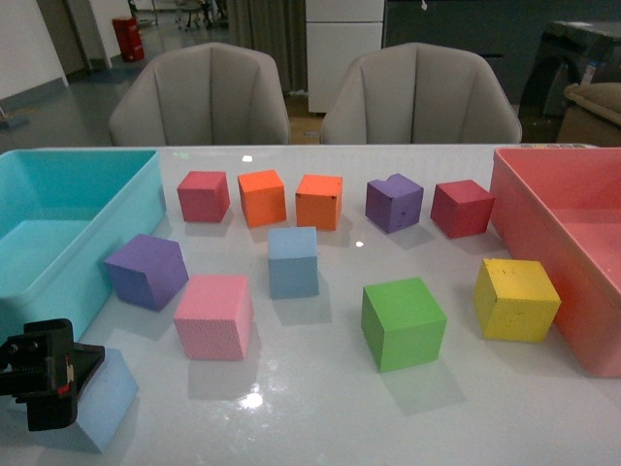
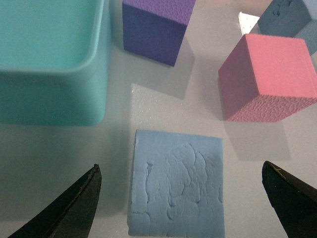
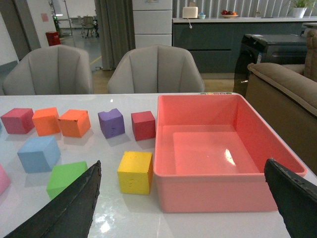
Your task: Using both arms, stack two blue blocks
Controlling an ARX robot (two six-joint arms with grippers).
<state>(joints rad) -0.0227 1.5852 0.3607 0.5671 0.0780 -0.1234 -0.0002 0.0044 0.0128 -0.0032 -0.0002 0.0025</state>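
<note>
One pale blue block [image 1: 110, 396] lies at the near left of the white table, beside the teal bin. My left gripper [image 1: 41, 377] hovers over it, open. In the left wrist view this block [image 2: 176, 184] lies between the two spread black fingers [image 2: 81, 203], touching neither. The second blue block [image 1: 293, 262] stands mid-table, and the right wrist view shows it [image 3: 38, 152] far off to the side. My right gripper [image 3: 182, 166] is open and empty, facing the pink bin; the front view does not show it.
A teal bin [image 1: 58, 223] fills the left side and a pink bin [image 1: 563, 228] the right. Around the blue blocks stand purple [image 1: 146, 270], pink [image 1: 213, 316], green [image 1: 403, 322] and yellow [image 1: 516, 299] cubes. Red, orange and purple cubes line the back.
</note>
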